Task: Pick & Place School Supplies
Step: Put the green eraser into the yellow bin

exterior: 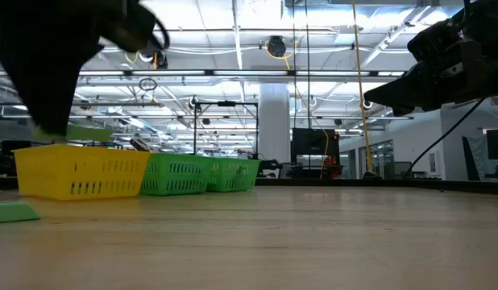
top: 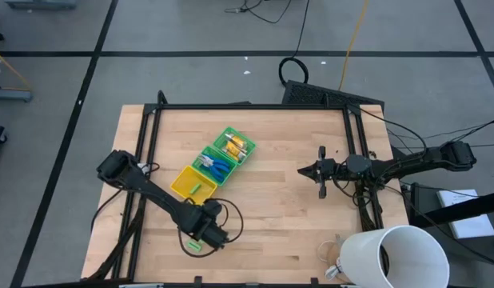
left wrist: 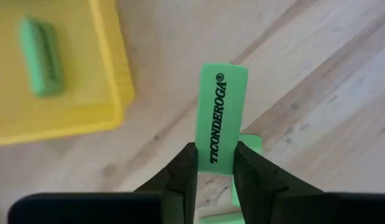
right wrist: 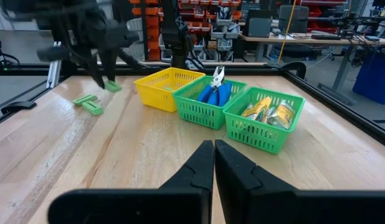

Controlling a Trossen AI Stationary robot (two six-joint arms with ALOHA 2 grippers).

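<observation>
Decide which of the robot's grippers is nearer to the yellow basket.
Left. The left gripper hangs just off the yellow basket, holding a green eraser. The right gripper waits shut across the table, beyond both green baskets.

table (top: 279, 216): pale wood planks, smooth, matt
baskets (right wrist: 205, 102): perforated plastic, slightly glossy
green stick (left wrist: 220, 112): smooth matt, black print
left pincer (left wrist: 215, 163): matt black
</observation>
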